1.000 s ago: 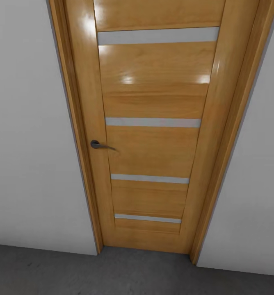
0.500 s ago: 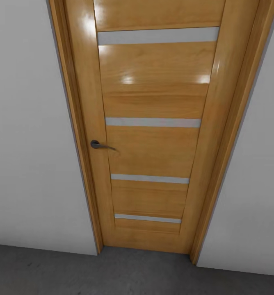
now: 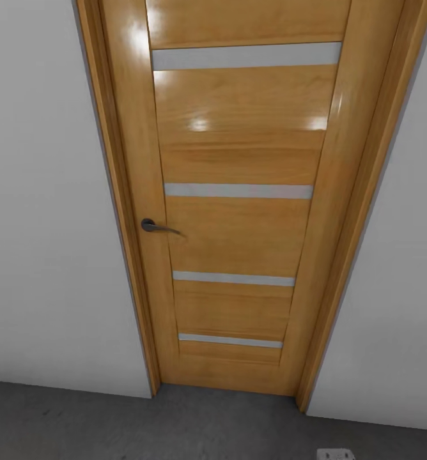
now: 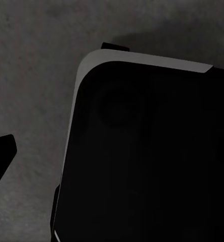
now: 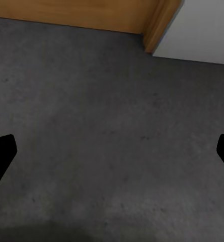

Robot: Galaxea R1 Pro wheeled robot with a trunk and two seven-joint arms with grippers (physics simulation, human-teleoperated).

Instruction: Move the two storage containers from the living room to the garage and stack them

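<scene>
The two storage containers are out of view. I face the garage's wooden slatted door [image 3: 239,223], which is closed and set in a pale grey wall [image 3: 41,223], with the dark grey floor [image 3: 175,428] in front of it. My right gripper [image 5: 112,156] hangs open above the floor [image 5: 112,116] with nothing between its fingers [image 5: 1,156]. My left gripper [image 4: 112,156] looks open too: one dark fingertip [image 4: 1,156] stands far out to the side, and the other blends into the black robot body [image 4: 142,151] behind it.
The door has a metal lever handle [image 3: 151,225] on its left side. Its wooden frame [image 3: 341,255] meets the floor, and the frame's foot [image 5: 159,25] also shows in the right wrist view. A small white part [image 3: 335,454] peeks in at the head view's lower edge.
A small white part has come into the head view's bottom edge at the right. The door, wall and floor have not shifted.
</scene>
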